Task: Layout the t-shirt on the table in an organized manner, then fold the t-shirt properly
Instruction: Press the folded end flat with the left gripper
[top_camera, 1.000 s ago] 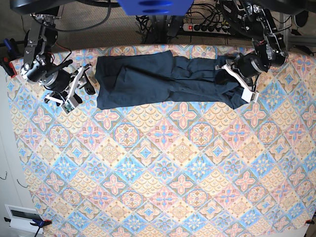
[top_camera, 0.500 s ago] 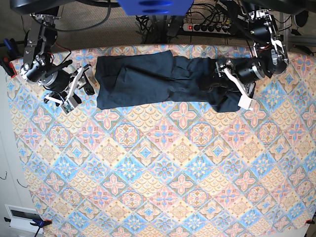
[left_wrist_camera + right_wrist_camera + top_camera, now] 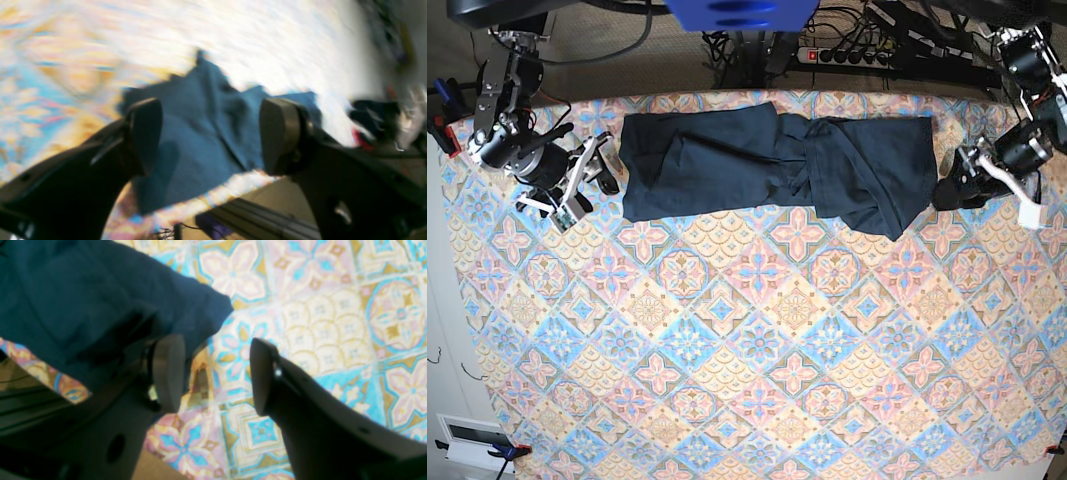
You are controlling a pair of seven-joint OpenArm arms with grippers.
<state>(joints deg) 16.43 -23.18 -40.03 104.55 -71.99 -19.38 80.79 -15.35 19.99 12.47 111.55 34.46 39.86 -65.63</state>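
Observation:
The dark navy t-shirt (image 3: 767, 160) lies stretched in a long band along the far edge of the patterned table (image 3: 757, 340), creased and bunched at its middle. My left gripper (image 3: 957, 188) hovers just off the shirt's right end, open and holding nothing. In the blurred left wrist view the shirt (image 3: 206, 133) shows beyond the spread left gripper (image 3: 210, 136). My right gripper (image 3: 595, 176) sits beside the shirt's left end, open. In the right wrist view the right gripper (image 3: 215, 373) stands over bare table cloth (image 3: 333, 323), with the shirt's corner (image 3: 83, 306) just beside one finger.
A power strip and cables (image 3: 847, 55) lie behind the table's far edge, close to the shirt. A blue object (image 3: 742, 12) hangs over the top middle. A white device (image 3: 472, 435) sits off the table's near left corner.
My left gripper has opened, let go of the shirt's right end and pulled away to the right. That end now lies spread out flatter and wider. The right arm has not moved.

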